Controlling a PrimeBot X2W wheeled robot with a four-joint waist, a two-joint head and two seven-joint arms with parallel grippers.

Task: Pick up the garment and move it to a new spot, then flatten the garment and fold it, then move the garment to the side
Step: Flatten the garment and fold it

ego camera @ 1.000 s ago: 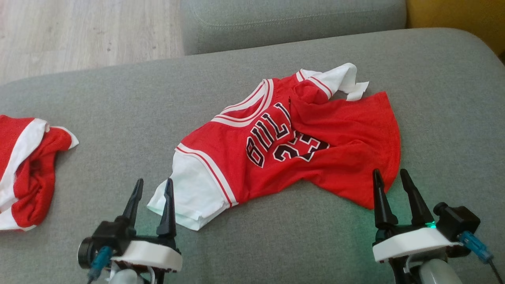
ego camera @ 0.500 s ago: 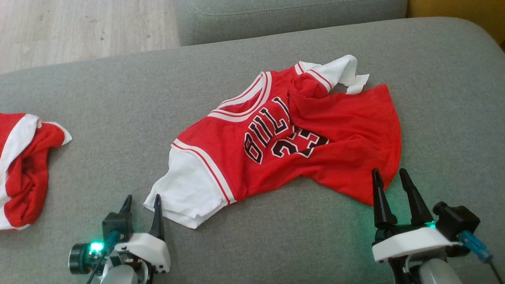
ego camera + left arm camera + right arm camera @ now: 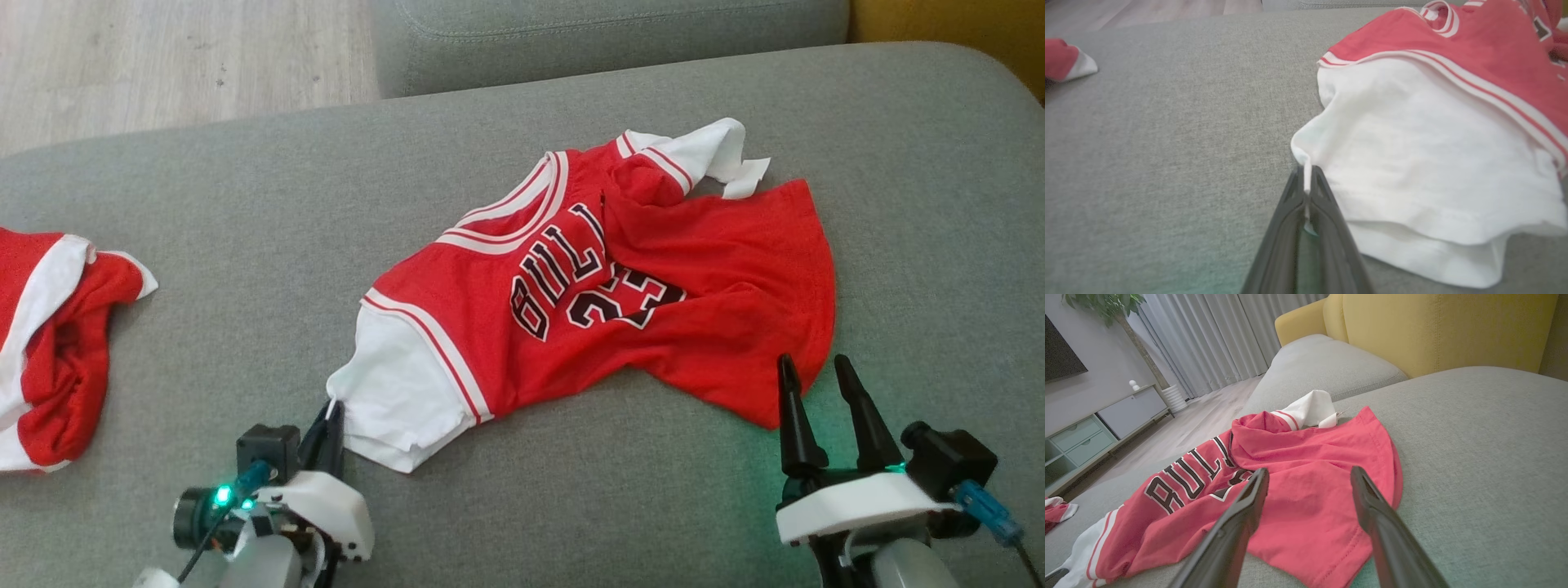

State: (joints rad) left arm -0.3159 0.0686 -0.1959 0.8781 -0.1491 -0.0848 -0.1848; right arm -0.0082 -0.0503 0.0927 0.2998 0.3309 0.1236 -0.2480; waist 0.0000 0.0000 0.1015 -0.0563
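Note the left hand (image 3: 1306, 181), drawn almost closed on the outermost corner of the white sleeve (image 3: 1412, 171) of the jersey (image 3: 588, 302): just a thin tab of cloth caught at the fingertips, the rest of the sleeve spread beyond and to the right of them on the sofa cushion (image 3: 245, 245). Treat that as a slim hold, probably enough for a gentle lift only. Test the bite with a small upward tug before committing; raise slowly and straight, watching for the tab sliding out. Note the right hand (image 3: 814, 367) too, spread wide and holding nothing, poised at the near edge of the red hem (image 3: 1331, 522), with the cloth directly ahead of and below the fingertips. Bring it forward and down to straddle the hem edge, then close on a deeper bite than the left one's. Lift with both together and level, keeping the cloth lightly taut between them, to carry the jersey without more bunching. Expect the crumpled far sleeve and the folded-over chest, well ahead of both hands, to fall open once hanging. Pick the new spot well clear of the second red garment (image 3: 49, 351), off to the left of the left hand
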